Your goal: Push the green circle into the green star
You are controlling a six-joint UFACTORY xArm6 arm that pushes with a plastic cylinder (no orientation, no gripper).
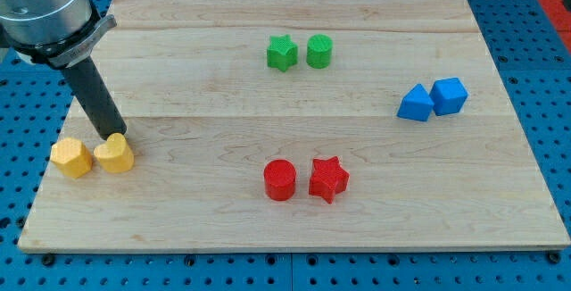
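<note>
The green circle (319, 51) stands near the view's top centre, just right of the green star (282, 53), with a narrow gap between them. My tip (117, 136) is far off at the view's left, touching the top of the yellow heart block (115, 154). The dark rod rises from there up to the arm at the view's top left.
A yellow hexagon block (71, 158) sits left of the yellow heart. A red circle (279, 180) and a red star (328, 179) sit at the lower centre. A blue triangle block (415, 103) and a blue cube (449, 95) sit at the right. The wooden board (294, 228) rests on a blue pegboard.
</note>
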